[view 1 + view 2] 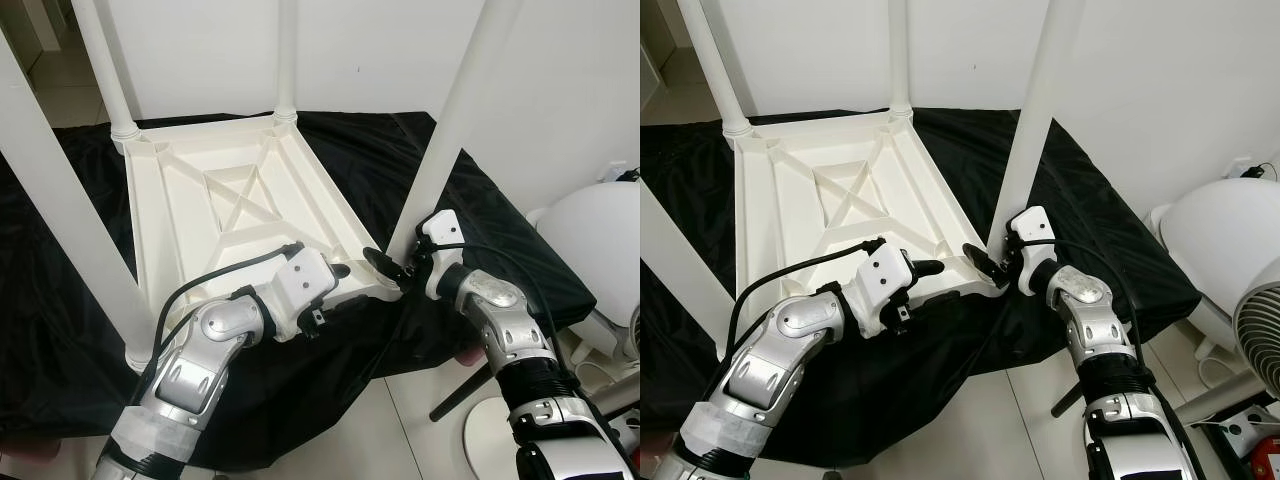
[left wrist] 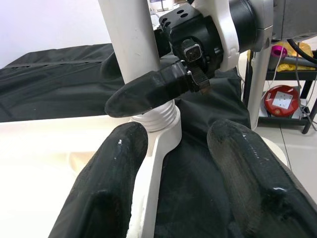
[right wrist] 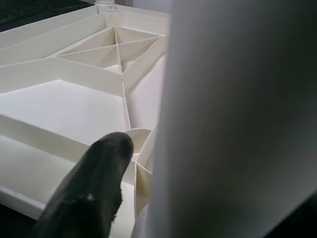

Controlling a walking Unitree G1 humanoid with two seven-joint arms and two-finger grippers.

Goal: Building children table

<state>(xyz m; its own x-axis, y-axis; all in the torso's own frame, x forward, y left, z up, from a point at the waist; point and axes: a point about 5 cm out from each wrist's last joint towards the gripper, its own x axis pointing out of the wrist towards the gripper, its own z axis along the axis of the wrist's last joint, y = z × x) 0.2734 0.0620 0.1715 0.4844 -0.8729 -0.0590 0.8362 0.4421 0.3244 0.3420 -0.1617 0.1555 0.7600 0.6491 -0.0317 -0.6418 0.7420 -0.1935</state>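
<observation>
In the eye views, the white children's table (image 1: 240,200) lies upside down on a black cloth (image 1: 480,220), legs up, and the right gripper (image 1: 985,268) has its jaws open around the near-right leg (image 1: 445,140) at its base. In the left wrist view, the left gripper (image 2: 176,148) holds its jaws wide astride the table's corner rim. In the right wrist view, one finger (image 3: 94,178) lies beside that leg.
</observation>
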